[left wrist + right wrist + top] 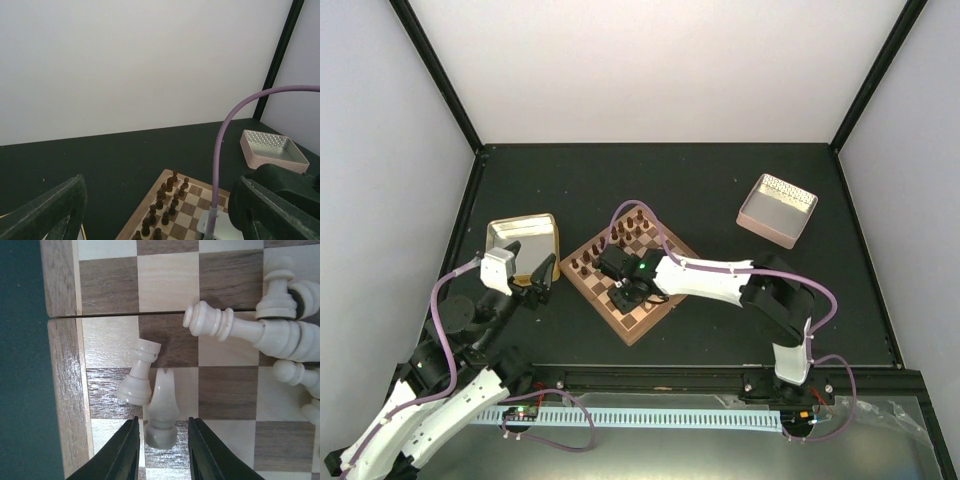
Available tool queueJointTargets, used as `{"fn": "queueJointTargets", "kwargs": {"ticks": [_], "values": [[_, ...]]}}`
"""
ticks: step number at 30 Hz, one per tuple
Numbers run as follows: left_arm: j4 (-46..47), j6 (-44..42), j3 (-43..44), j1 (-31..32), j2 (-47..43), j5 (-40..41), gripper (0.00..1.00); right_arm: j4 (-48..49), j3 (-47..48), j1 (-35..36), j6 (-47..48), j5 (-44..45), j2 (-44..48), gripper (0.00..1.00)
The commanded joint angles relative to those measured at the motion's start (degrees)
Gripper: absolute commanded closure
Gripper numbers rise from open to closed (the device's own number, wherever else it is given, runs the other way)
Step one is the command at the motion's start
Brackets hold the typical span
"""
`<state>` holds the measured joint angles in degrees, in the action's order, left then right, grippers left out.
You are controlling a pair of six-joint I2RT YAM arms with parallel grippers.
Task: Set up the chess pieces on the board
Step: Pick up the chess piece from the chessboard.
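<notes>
**While one arm sits low over the squares, the other hangs off to the side**

Your left gripper (542, 282) hangs over the dark table (720, 180), between the yellowish tray (523, 218) and the near-left rim of the board (642, 322). Its fingers (55, 212) are spread wide, with nothing between them.

Your right gripper (163, 420) is low over the near part of the board, close to that same rim. Its fingers stand narrowly apart on either side of the base of a cream piece (161, 405) that lies on its side. You can see a thin strip of board on each side, so neither finger touches it. A cream rook (140, 371) lies tilted against this piece on the rim side.

Further in, a taller cream piece (240, 330) lies flat across the squares, and a cream pawn (277, 290) rests against its thick end. More cream pieces are cut off at the edge of the wrist view.

Farther still, the dark pieces (162, 197) stand upright in two rows along the board's far-left side.

Farthest out, the pinkish bin (777, 210) sits to the right, well apart from the board.
</notes>
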<state>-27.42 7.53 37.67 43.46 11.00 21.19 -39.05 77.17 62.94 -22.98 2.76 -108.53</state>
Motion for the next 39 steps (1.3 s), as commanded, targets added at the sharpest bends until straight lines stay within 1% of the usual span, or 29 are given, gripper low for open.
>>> {"fn": "queueJointTargets", "kwargs": {"ticks": [1, 7, 13, 16, 20, 23, 26, 28, 31, 35, 39], "values": [[-0.01, -0.15, 0.39, 0.04, 0.68, 0.23, 0.17, -1.43, 2.28, 0.08, 0.75, 0.14, -2.16, 0.71], [0.00, -0.23, 0.36, 0.05, 0.60, 0.34, 0.17, -1.68, 2.73, 0.08, 1.01, 0.06, -3.76, 0.71], [-0.05, -0.15, 0.39, 0.04, 0.60, 0.34, 0.17, -1.42, 2.19, 0.08, 0.75, 0.89, -3.11, 0.84], [0.07, -0.01, 0.27, 0.04, 0.68, 0.26, 0.17, 0.85, 0.70, 0.01, 1.24, 1.91, -0.10, 0.88], [0.88, 1.16, 0.30, 0.05, 1.46, -0.13, 0.16, 6.07, -2.44, -0.01, 2.24, 3.12, 5.58, 0.89], [1.84, 2.56, 0.06, 0.05, 2.71, -1.66, 0.17, 10.73, -5.60, -0.14, 2.86, 4.10, 9.68, 0.89], [2.25, 4.59, -0.27, 0.05, 4.29, -3.74, 0.16, 15.11, -8.74, -0.72, 3.54, 3.16, 13.09, 0.89], [2.28, 6.97, -0.60, 0.10, 5.49, -5.12, 0.16, 18.10, -11.34, -1.54, 3.81, 1.19, 15.41, 0.89], [2.67, 10.86, -1.36, 0.06, 7.77, -8.37, 0.16, 23.48, -16.09, -3.74, 4.81, -4.82, 19.96, 0.89], [5.31, 17.56, -2.43, 0.09, 12.36, -15.71, 0.16, 32.86, -23.15, -7.95, 5.79, -19.02, 28.53, 0.89], [10.97, 24.68, -2.52, -0.04, 18.83, -24.85, 0.16, 40.60, -28.90, -11.05, 6.42, -30.75, 36.26, 0.89]]}}
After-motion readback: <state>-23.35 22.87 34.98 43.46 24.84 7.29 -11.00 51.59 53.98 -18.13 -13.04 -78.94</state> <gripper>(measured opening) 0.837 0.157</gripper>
